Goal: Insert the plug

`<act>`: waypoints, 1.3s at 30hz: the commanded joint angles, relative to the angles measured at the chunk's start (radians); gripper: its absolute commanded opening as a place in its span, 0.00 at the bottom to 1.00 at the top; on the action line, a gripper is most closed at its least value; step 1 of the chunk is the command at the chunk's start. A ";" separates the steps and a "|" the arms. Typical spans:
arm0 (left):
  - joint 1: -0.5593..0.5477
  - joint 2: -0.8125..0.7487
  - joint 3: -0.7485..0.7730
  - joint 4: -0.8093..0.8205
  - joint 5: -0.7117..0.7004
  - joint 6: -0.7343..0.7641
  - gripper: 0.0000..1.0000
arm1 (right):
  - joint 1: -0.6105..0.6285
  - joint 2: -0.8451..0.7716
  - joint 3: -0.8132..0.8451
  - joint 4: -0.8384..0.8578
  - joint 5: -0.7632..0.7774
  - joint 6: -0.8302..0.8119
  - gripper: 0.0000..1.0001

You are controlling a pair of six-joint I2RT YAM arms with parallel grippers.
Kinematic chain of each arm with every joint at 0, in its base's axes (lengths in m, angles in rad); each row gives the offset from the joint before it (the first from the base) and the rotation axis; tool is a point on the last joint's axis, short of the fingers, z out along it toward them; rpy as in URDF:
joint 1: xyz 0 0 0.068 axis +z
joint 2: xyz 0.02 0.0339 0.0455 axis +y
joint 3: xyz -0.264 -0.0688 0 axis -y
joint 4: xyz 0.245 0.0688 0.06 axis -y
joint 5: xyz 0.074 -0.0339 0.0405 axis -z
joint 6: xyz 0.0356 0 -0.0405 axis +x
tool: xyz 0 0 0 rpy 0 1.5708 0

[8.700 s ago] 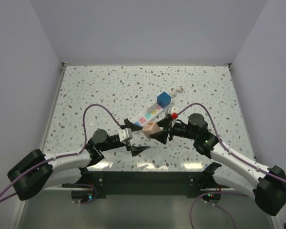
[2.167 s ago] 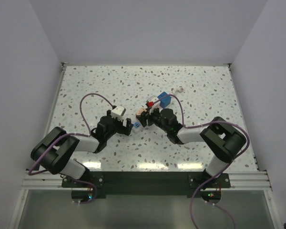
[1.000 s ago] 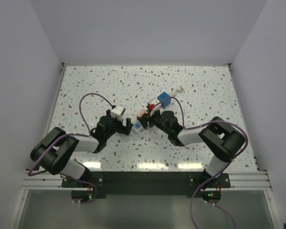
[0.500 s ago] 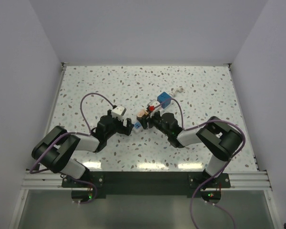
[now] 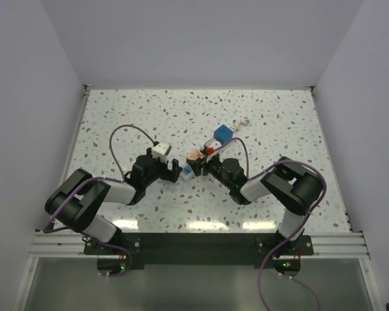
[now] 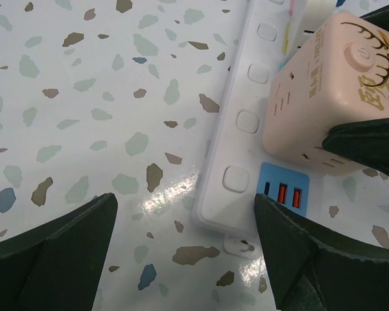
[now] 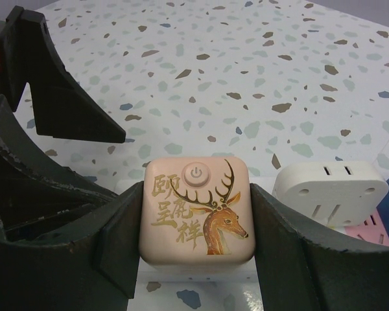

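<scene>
A white power strip [image 5: 204, 154] lies diagonally at mid-table, with its buttons and blue USB end in the left wrist view [image 6: 246, 123]. The pink cube plug with a gold deer print [image 7: 196, 207] sits on the strip's near end [image 5: 195, 156] [image 6: 330, 97]. Its underside is hidden, so I cannot tell if its prongs are in. My right gripper [image 7: 196, 194] [image 5: 199, 160] is shut on the cube's two sides. My left gripper [image 6: 185, 197] [image 5: 176, 172] is open, low at the strip's near end, with nothing in it.
A white adapter [image 7: 330, 191] is plugged in just behind the pink cube. A blue cube [image 5: 222, 133] sits at the strip's far end. A small white piece [image 5: 245, 121] lies beyond it. The purple cables [image 5: 126, 133] arc over both arms.
My right gripper has carried the pink cube down onto the strip's near end and lowered its wrist. My left gripper has moved across and down.
</scene>
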 commanded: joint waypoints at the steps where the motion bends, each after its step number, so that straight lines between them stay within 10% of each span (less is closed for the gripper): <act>1: 0.014 0.012 0.028 0.001 0.007 -0.005 0.91 | 0.008 0.090 -0.071 -0.254 0.036 0.002 0.00; 39: 0.027 0.063 0.042 0.024 0.105 -0.010 0.83 | 0.111 0.371 -0.137 -0.230 0.147 0.085 0.00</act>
